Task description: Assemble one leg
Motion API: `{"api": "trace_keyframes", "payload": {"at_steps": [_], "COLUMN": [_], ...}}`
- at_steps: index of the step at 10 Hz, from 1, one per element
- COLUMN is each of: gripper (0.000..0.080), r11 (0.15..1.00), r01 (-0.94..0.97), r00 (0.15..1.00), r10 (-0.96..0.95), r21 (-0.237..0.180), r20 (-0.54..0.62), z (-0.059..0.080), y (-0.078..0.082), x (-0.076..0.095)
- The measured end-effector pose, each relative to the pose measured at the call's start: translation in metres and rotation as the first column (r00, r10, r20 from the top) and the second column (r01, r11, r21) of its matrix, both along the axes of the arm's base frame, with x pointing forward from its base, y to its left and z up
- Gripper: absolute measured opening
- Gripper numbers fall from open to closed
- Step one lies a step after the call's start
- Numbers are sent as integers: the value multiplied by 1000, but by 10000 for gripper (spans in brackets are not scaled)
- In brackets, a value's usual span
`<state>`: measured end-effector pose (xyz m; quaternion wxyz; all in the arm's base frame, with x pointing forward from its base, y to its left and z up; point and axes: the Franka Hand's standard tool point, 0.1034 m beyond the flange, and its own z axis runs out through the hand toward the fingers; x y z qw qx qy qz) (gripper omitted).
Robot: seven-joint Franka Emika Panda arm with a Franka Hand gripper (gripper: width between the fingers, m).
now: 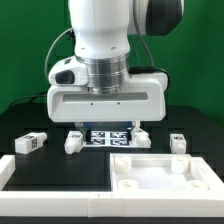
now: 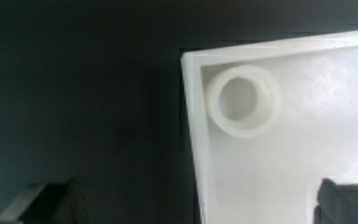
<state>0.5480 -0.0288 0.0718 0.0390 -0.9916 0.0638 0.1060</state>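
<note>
Several small white legs with tag markers lie on the black table in the exterior view: one (image 1: 30,143) at the left, one (image 1: 73,142) left of centre, one (image 1: 143,137) right of centre and one (image 1: 178,142) at the right. My gripper (image 1: 108,127) hangs over the table's middle, above and between the two inner legs, open and empty. In the wrist view the gripper (image 2: 194,206) is open, with one dark fingertip (image 2: 43,205) over the black table and the other over the large white panel (image 2: 291,150). No leg shows there.
The large flat white panel (image 1: 160,172) lies at the front right; a round socket (image 2: 247,100) sits near its corner. The marker board (image 1: 110,136) lies behind the gripper. A white rim (image 1: 18,168) borders the table's front left.
</note>
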Motion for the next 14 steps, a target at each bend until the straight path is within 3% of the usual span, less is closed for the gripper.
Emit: {"api": "trace_keyframes", "payload": {"at_steps": [2,3,4,5,6,7,8,10,11,12,14], "gripper": [649,649,649,649,649,649,649,649,649,649,649], "r11": [1000,1000,1000,1000,1000,999,999,997,993,993,990], "r01": [0,6,14,9,29,31,26,10,-5,9,29], "r00": [1000,999,994,989,990,992,979,939,897,843,765], "r10": [0,-6,-13,-7,-28,-29,-19,15,55,56,67], "r21": [0,2,8,14,11,11,30,72,114,119,138], "r20": [-7,-49,-107,-148,-138,-124,-205,-343,-439,-536,-641], "z": [-2,-8,-4,-1,-3,-4,-3,-6,-4,3,14], "y": [-2,-10,-26,-42,-46,-43,-40,-42,-61,-83,-110], "x": [-4,-20,-36,-46,-46,-44,-53,-55,-72,-83,-86]}}
